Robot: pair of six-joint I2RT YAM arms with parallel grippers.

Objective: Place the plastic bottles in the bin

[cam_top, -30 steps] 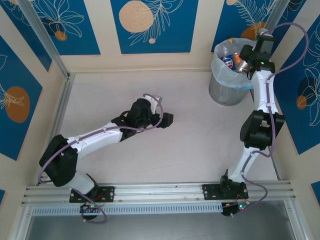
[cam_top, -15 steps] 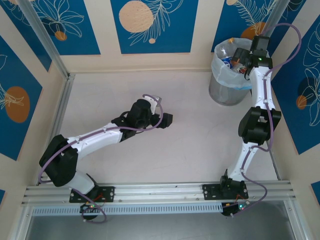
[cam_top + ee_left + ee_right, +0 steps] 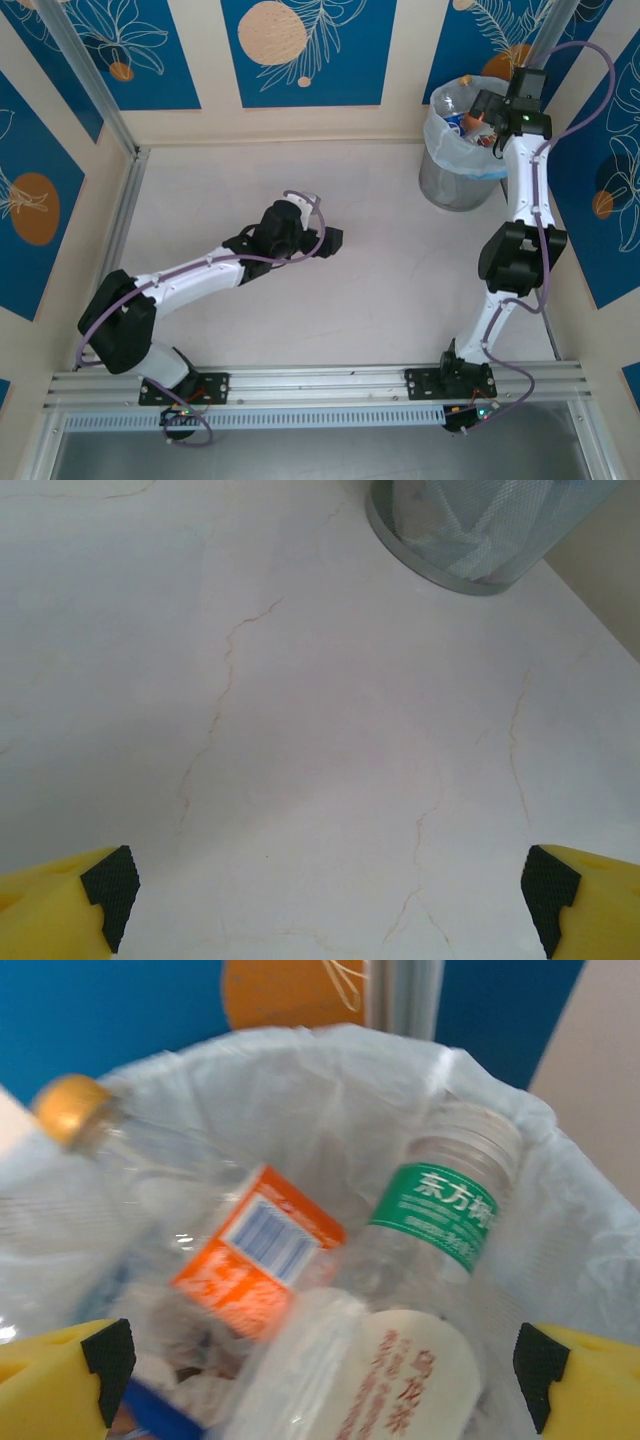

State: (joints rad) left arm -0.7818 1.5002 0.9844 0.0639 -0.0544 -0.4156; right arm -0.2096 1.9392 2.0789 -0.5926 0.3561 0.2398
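Note:
The grey bin with its pale-blue bag stands at the far right. My right gripper hovers open over its mouth. In the right wrist view the right gripper spreads wide above several plastic bottles lying in the bag: an orange-labelled bottle, a bottle with a green and a white label and a gold-capped one. Neither finger touches a bottle. My left gripper sits open and holding nothing over the bare table middle. The left wrist view has the left gripper and the bin far ahead.
Blue and cream patterned walls close in the pale marbled table on three sides. A metal rail with the arm bases runs along the near edge. A slanted metal post stands at the far left.
My right gripper has shifted slightly toward the front over the bin mouth. The left arm has barely moved.

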